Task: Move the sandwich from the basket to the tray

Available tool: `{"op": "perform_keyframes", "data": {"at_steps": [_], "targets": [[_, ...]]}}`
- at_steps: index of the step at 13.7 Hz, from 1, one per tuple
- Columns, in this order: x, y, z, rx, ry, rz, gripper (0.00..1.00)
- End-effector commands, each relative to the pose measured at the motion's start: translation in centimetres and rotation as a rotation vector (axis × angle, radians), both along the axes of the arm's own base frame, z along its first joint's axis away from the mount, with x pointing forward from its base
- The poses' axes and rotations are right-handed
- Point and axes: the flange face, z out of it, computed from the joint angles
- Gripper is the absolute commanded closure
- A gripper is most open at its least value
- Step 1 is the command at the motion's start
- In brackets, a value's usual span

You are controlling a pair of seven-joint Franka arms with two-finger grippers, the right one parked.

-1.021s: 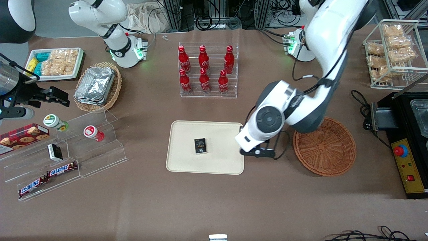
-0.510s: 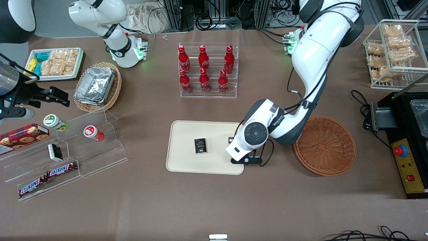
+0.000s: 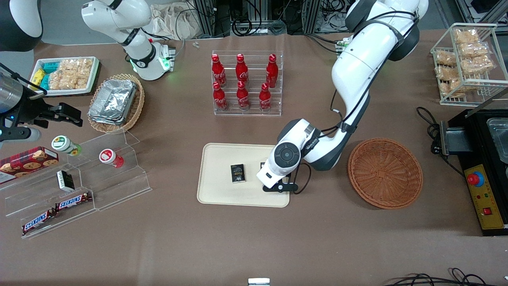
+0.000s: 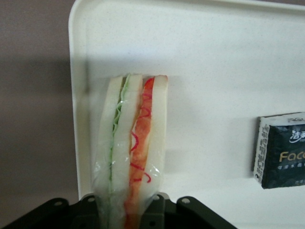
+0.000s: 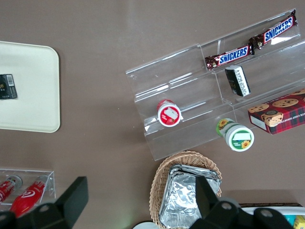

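Note:
My left gripper (image 4: 128, 210) is shut on the sandwich (image 4: 133, 143), a plastic-wrapped wedge of white bread with green and red-orange filling along its edge. The wedge hangs over the cream tray (image 4: 214, 57), near the rim. In the front view the gripper (image 3: 276, 183) is over the tray (image 3: 218, 190) at its end nearest the round reddish-brown basket (image 3: 385, 172). The wrist hides the sandwich there. The basket has nothing in it. A small black box (image 3: 237, 173) lies on the tray beside the gripper, and it shows in the left wrist view too (image 4: 281, 150).
A clear rack of red cola bottles (image 3: 246, 85) stands farther from the front camera than the tray. Toward the parked arm's end are an acrylic step shelf (image 3: 79, 174) and a tan basket of foil containers (image 3: 115, 101). A wire rack (image 3: 468, 63) and a black machine (image 3: 484, 167) stand at the working arm's end.
The left arm has swung from the table between basket and tray to over the tray, carrying the sandwich. The black box and the basket have not moved.

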Motion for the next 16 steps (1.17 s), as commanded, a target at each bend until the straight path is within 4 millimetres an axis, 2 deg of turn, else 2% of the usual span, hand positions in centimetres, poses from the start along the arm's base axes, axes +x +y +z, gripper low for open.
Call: {"op": "perform_keyframes", "data": {"at_steps": [1, 2, 3, 5, 6, 7, 9, 10, 11, 13, 15, 16], "targets": [[0.9, -0.1, 0.7, 0.006, -0.026, 0.028, 0.01], [1.1, 0.2, 1.2, 0.009, -0.028, 0.032, 0.00], [1.4, 0.4, 2.5, 0.001, -0.040, 0.037, 0.00], [1.9, 1.4, 5.3, 0.013, -0.041, 0.052, 0.00], [1.8, 1.7, 7.3, 0.024, -0.043, 0.051, 0.00], [2.4, 3.2, 9.5, 0.037, -0.049, 0.067, 0.00], [4.1, 8.4, 14.3, 0.047, -0.033, 0.121, 0.00], [4.1, 11.1, 16.7, 0.045, -0.015, 0.156, 0.00], [3.0, 12.7, 19.0, 0.035, -0.004, 0.152, 0.00], [1.1, 17.5, 22.3, 0.053, -0.018, 0.135, 0.01], [-1.7, 19.4, 25.1, 0.079, -0.047, 0.107, 0.01], [-2.0, 21.1, 25.9, 0.086, -0.054, 0.131, 0.01]]}}
